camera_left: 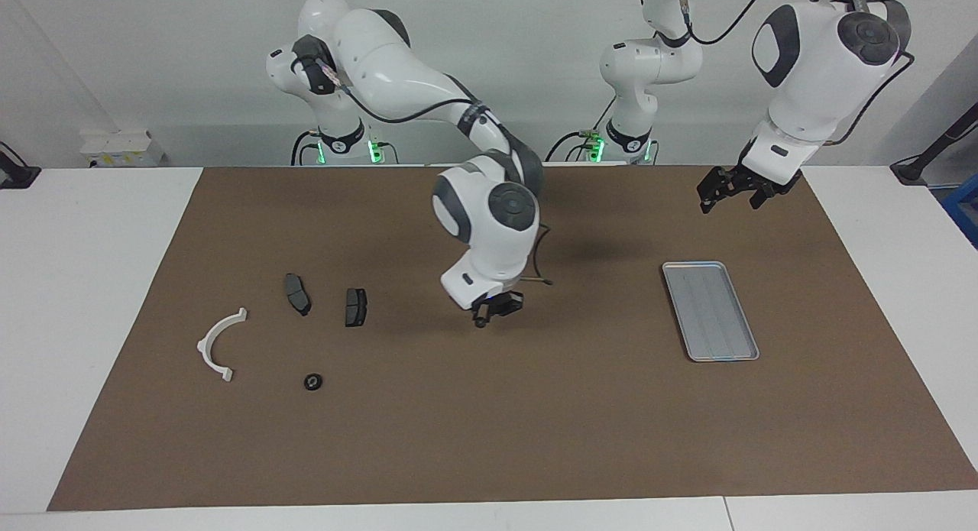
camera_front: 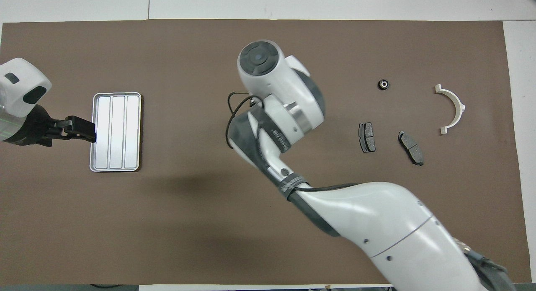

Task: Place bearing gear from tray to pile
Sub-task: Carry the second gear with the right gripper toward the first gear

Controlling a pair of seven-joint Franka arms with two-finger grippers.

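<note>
The silver tray (camera_left: 710,309) lies empty toward the left arm's end of the mat, also in the overhead view (camera_front: 116,132). The pile is a white half-ring bracket (camera_left: 219,344) and two dark pads (camera_left: 297,293) (camera_left: 355,306). A small black bearing gear (camera_left: 312,381) lies on the mat beside them, farther from the robots. My right gripper (camera_left: 489,315) is shut on a small dark part, held just above the mid-mat between tray and pile. In the overhead view its wrist hides the fingers. My left gripper (camera_left: 730,199) is open and empty in the air, over the mat beside the tray.
The brown mat (camera_left: 489,439) covers most of the white table. In the overhead view the pile shows as the bracket (camera_front: 452,109), the pads (camera_front: 367,137) (camera_front: 411,147) and the gear (camera_front: 383,84). The left gripper (camera_front: 86,130) overlaps the tray's rim there.
</note>
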